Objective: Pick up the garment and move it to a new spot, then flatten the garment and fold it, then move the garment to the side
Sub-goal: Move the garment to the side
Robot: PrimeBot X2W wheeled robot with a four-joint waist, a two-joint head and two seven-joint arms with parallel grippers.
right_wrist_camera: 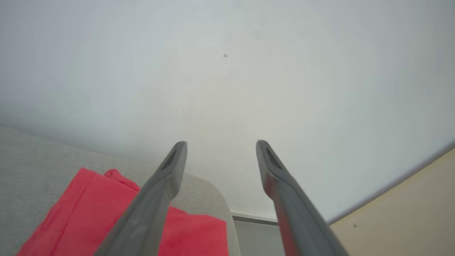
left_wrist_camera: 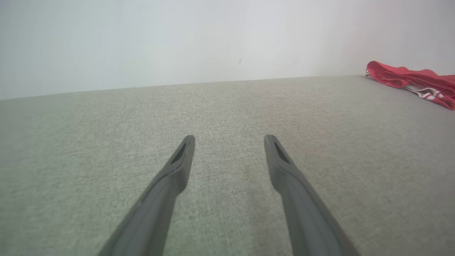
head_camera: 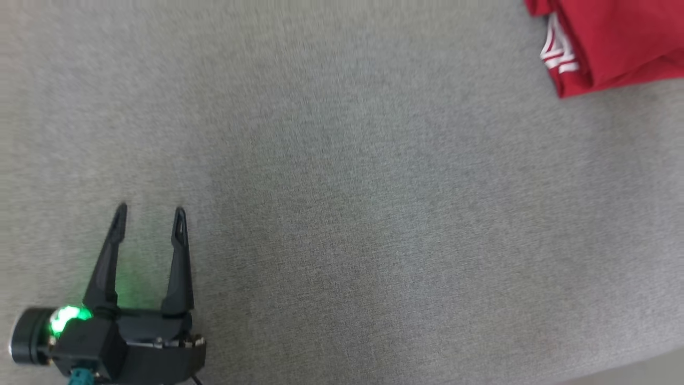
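The garment [head_camera: 614, 43] is bright red, with a band of thin white stripes along one folded edge. Under it the worktop [head_camera: 342, 187] is a heathered mid-grey weave, which looks greenish in the left wrist view. Well away from the garment, the left pincer [head_camera: 150, 211] is black, with a green light [head_camera: 67, 318] glowing at its base and a teal fitting [head_camera: 83, 376] below. Over the garment, the right pincer [right_wrist_camera: 221, 143] is dark grey. Behind the garment the wall [right_wrist_camera: 227, 71] is pale grey-white — the floor [right_wrist_camera: 408, 213] beyond is beige.

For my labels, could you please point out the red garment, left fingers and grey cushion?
red garment [head_camera: 625, 37]: head view, folded top layer.
left fingers [head_camera: 179, 267]: head view, one finger's middle.
grey cushion [head_camera: 342, 214]: head view, bare middle.
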